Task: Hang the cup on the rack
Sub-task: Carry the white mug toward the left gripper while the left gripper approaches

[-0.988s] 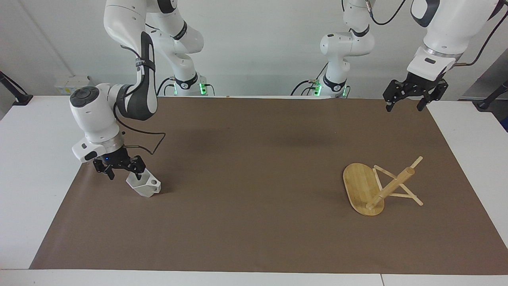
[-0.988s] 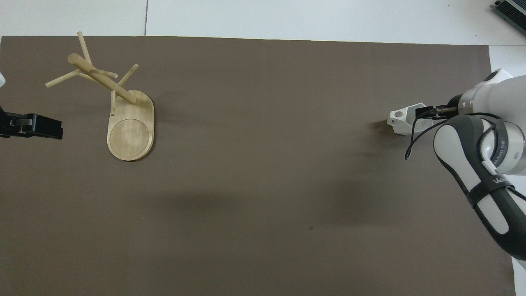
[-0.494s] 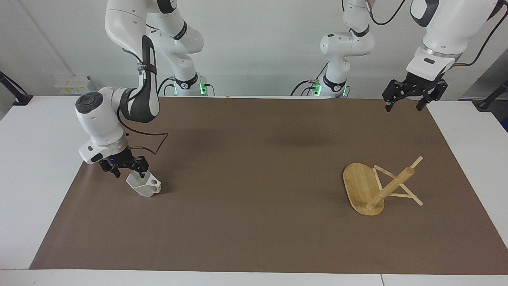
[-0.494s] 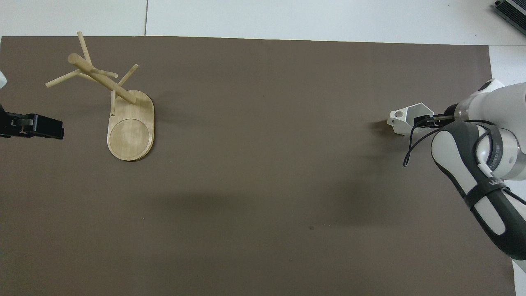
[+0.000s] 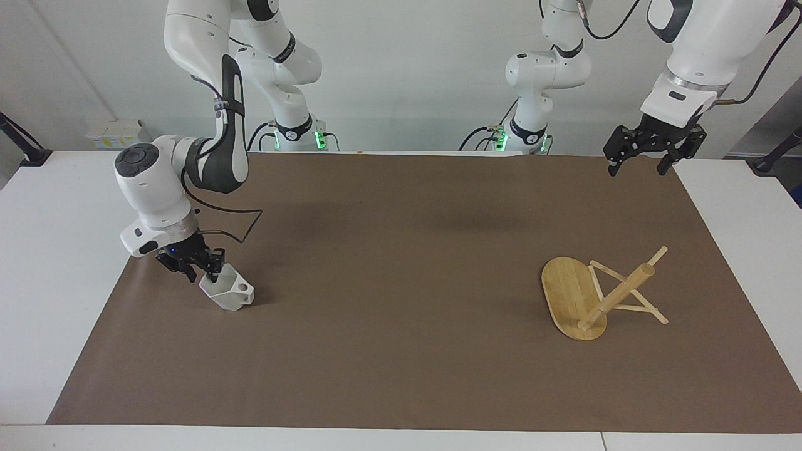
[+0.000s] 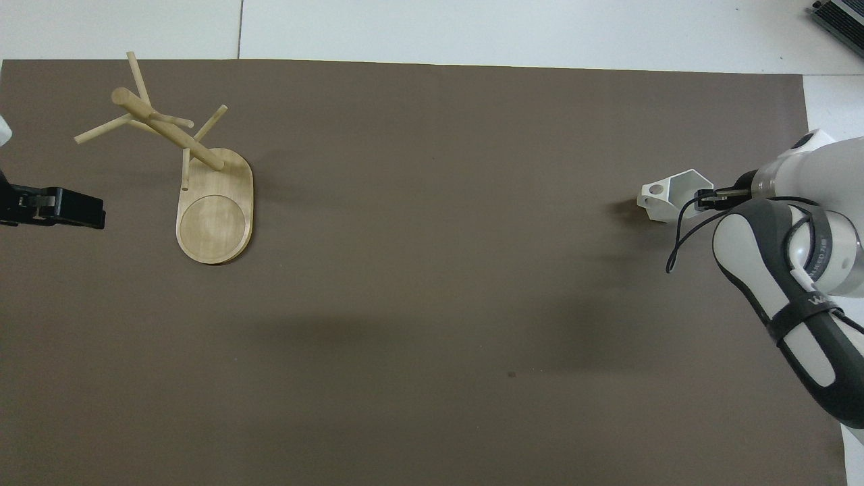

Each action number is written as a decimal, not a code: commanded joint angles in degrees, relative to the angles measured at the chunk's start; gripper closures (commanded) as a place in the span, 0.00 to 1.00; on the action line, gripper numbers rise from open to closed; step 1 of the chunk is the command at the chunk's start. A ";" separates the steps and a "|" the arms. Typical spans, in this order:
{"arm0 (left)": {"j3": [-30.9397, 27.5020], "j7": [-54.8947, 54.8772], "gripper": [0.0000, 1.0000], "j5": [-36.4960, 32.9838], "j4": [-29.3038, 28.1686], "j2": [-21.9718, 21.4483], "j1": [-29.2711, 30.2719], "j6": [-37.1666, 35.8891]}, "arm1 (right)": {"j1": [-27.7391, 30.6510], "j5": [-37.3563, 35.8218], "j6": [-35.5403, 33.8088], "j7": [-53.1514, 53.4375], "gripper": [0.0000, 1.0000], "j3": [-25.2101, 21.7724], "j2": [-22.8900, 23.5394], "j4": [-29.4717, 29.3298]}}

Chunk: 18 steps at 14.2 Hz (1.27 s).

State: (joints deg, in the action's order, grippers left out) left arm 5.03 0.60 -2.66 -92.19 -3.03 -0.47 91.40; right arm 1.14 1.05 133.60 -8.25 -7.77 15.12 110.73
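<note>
cup (image 5: 227, 291) sits on the brown paper mat (image 5: 401, 351) toward the right arm's end of the table, tipped on its side: matte white, faceted, with a hexagonal rim and a blocky handle pierced by a round hole. the right gripper (image 5: 210, 273) is down at the cup's rim, its black fingers closing on the rim wall, one finger inside the mouth. in the overhead view the cup (image 6: 669, 196) shows its open mouth and the right gripper (image 6: 702, 198) meets the rim edge.

the rack (image 5: 595, 294) stands upright toward the left arm's end of the table, well apart from the cup: light bamboo, its flat oval base resting on the mat, a thick round post rising off it, thin round pegs splayed out, all clear of the mat. from overhead the rack (image 6: 182, 169) shows a round ring inset in the base.

the left gripper (image 5: 645, 161) hangs spread wide over the mat's corner near its own base, waiting. no writing is legible on the cup or rack; lettering on the right arm's dark band is too small to read.
</note>
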 commanded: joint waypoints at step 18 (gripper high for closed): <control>-0.37 -0.86 0.00 -0.06 -0.98 -1.10 -0.32 0.27 | 0.44 8.52 -31.35 1.22 1.00 2.05 -13.79 -16.93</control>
State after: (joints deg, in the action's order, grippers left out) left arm 4.66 0.55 -2.66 -92.19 -3.03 -0.43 91.40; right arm 1.12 7.74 106.51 -7.74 -6.08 3.18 96.56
